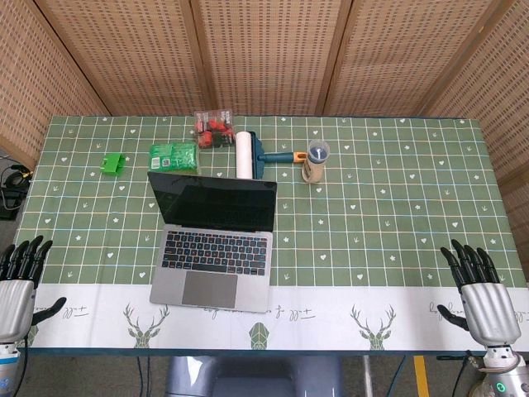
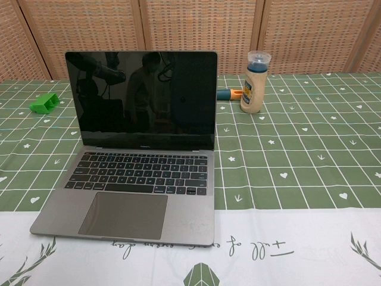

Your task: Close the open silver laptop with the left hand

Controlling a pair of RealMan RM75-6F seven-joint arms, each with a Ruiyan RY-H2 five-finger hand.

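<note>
The silver laptop (image 1: 213,248) (image 2: 134,161) stands open on the green checked tablecloth, left of centre, its dark screen upright and facing me. My left hand (image 1: 18,277) hovers at the near left corner of the table, fingers spread and holding nothing, well left of the laptop. My right hand (image 1: 478,289) is at the near right corner, fingers also spread and empty. Neither hand shows in the chest view.
Behind the laptop lie a green packet (image 1: 174,156), a red-and-clear box (image 1: 213,127) and a white lint roller (image 1: 246,154) with a teal handle. A beige bottle (image 1: 316,162) (image 2: 253,83) stands right of them. A small green block (image 1: 113,163) (image 2: 44,103) sits far left.
</note>
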